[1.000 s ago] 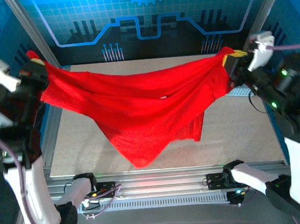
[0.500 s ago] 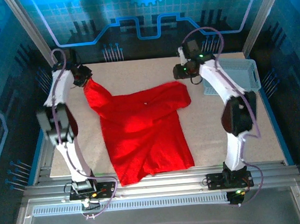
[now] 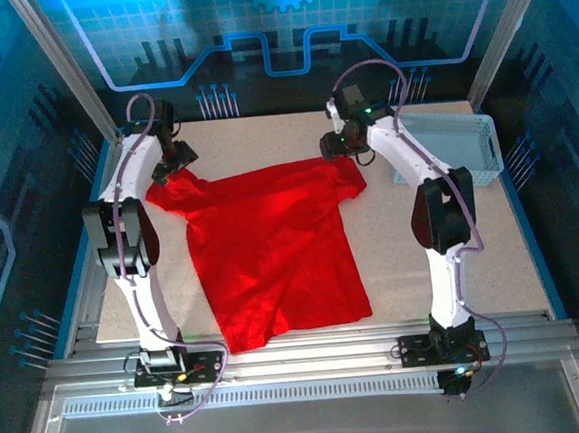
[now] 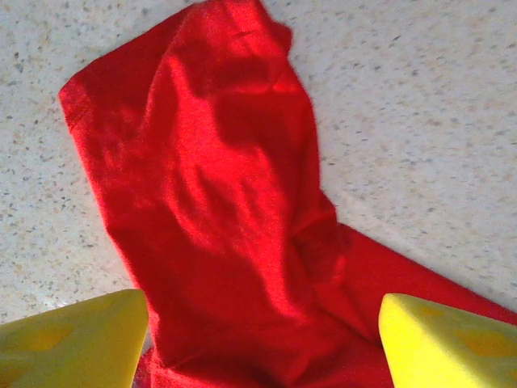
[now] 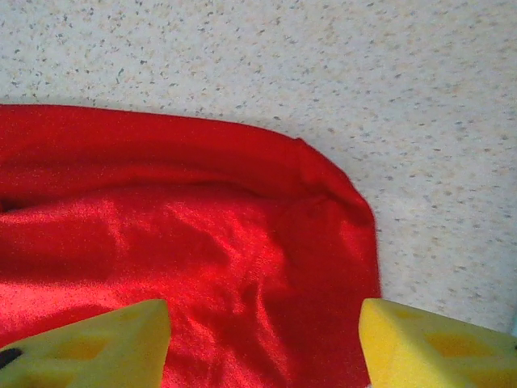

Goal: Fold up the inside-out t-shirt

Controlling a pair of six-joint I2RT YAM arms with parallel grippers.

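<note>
shirt: inside-out t-shirt (image 3: 272, 248) lies flat on table (image 3: 492, 241), left of centre
axis: long axis 12–6, hem at 6, sleeves at 10 and 2
left gripper (image 4: 258, 339): jaws apart over sleeve, gripping nothing
right gripper (image 5: 262, 339): jaws apart over other sleeve, gripping nothing

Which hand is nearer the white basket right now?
Right. The right hand hovers open over the far right corner of the t-shirt, just left of the basket. The left hand is across the cloth, over its far left corner.

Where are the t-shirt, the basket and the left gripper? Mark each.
t-shirt (image 3: 272, 248), top external view, middle of the cloth.
basket (image 3: 462, 149), top external view, bare floor.
left gripper (image 4: 264, 311), left wrist view, midway between fingertips.
</note>
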